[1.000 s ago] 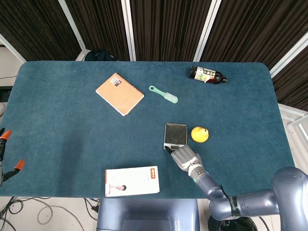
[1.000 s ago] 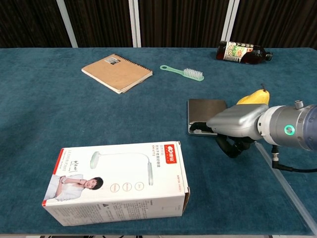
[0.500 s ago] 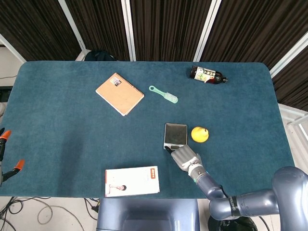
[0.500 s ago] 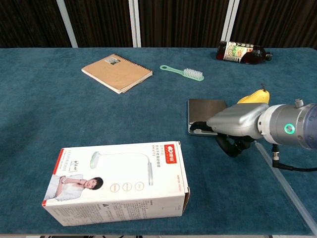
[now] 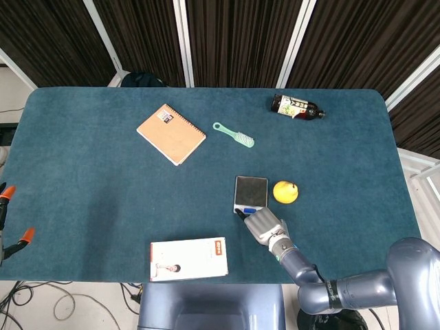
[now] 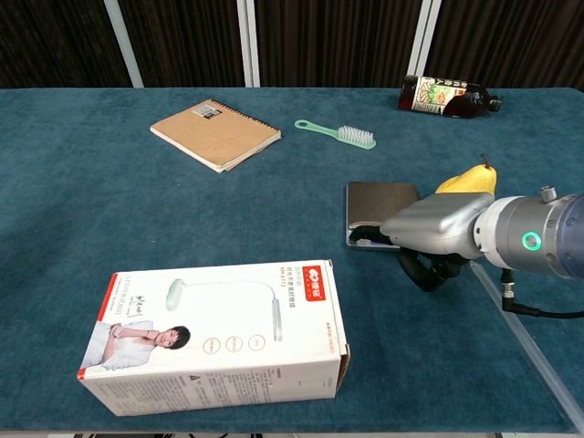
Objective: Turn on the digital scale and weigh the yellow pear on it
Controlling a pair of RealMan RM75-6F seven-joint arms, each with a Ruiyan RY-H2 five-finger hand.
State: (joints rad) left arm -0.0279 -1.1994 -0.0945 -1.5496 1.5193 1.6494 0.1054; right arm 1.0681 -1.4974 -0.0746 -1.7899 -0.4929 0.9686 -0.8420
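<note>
The right hand [image 5: 265, 225], fingers curled and holding nothing, touches the scale's [image 5: 251, 192] near edge at frame centre. The pear [image 5: 285, 192] lies just right of it, with bare table [image 5: 89, 179] to the left.

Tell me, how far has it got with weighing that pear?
Early days. The right hand is at the front edge of the digital scale, apparently working its power button; a blue spot shows there. The yellow pear sits on the table beside the scale, not yet lifted on.
</note>
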